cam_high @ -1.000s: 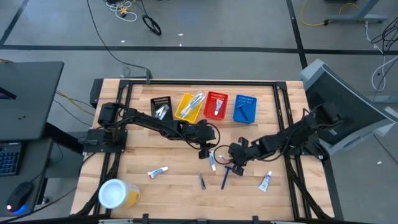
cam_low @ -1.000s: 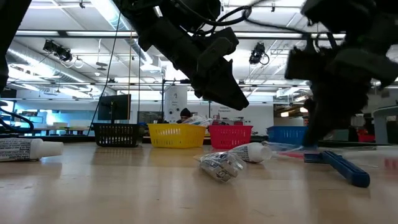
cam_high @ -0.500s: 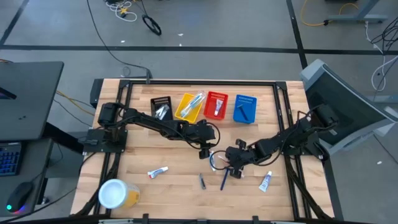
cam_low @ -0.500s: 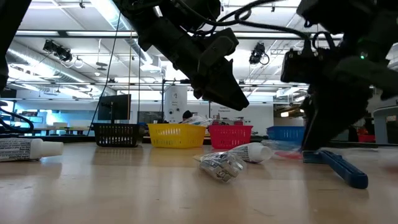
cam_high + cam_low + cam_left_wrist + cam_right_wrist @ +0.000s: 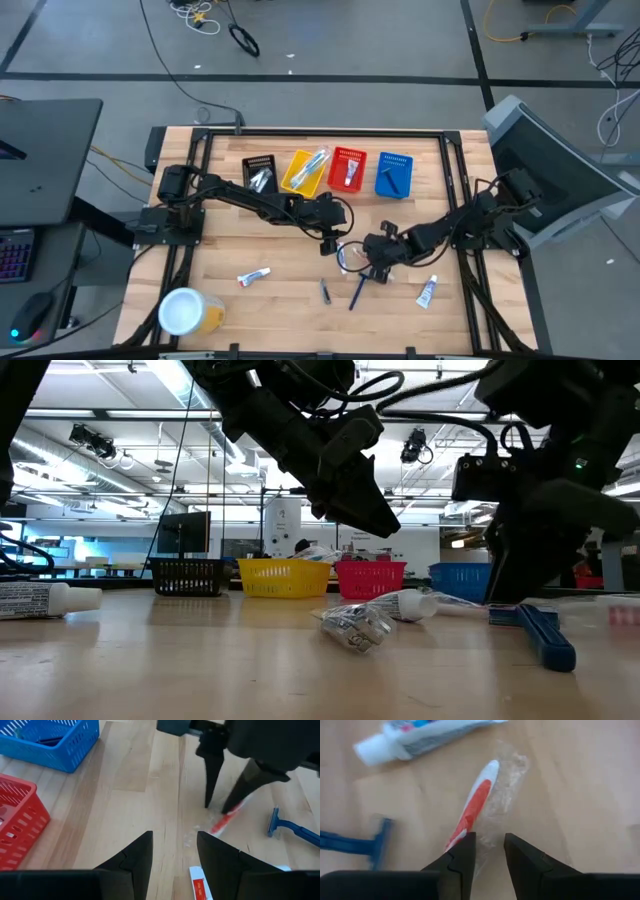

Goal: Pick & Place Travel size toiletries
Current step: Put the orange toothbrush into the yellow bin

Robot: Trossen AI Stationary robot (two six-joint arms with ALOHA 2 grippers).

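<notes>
A red-and-white toothbrush (image 5: 475, 802) in a clear wrapper lies flat on the table. My right gripper (image 5: 487, 845) is open and lowered over its handle end, its fingers standing on either side (image 5: 217, 809). My left gripper (image 5: 172, 847) is open and hovers just left of it (image 5: 330, 246). A white tube (image 5: 420, 737) and a blue razor (image 5: 357, 293) lie close by. A silvery packet (image 5: 325, 291) and two more tubes (image 5: 254, 277) (image 5: 427, 291) also rest on the wood. My right gripper comes at the toothbrush from above, slanting in from the table's right. One fingertip (image 5: 231, 809) stands at the handle end (image 5: 456, 836) of the toothbrush, which lies flat. Whether that fingertip touches it, I cannot tell.
Along the far side stand a black (image 5: 259, 173), a yellow (image 5: 305, 170), a red (image 5: 347, 168) and a blue basket (image 5: 393, 174), each with items in it. A yellow tub with a white lid (image 5: 185, 312) stands at the near left corner. The arms' tips are close together.
My right gripper has moved down and toward the table's near-left, over the toothbrush. The blue razor has slid a little toward the near edge and turned, its handle end swinging toward the table's left. My left arm has kept still.
</notes>
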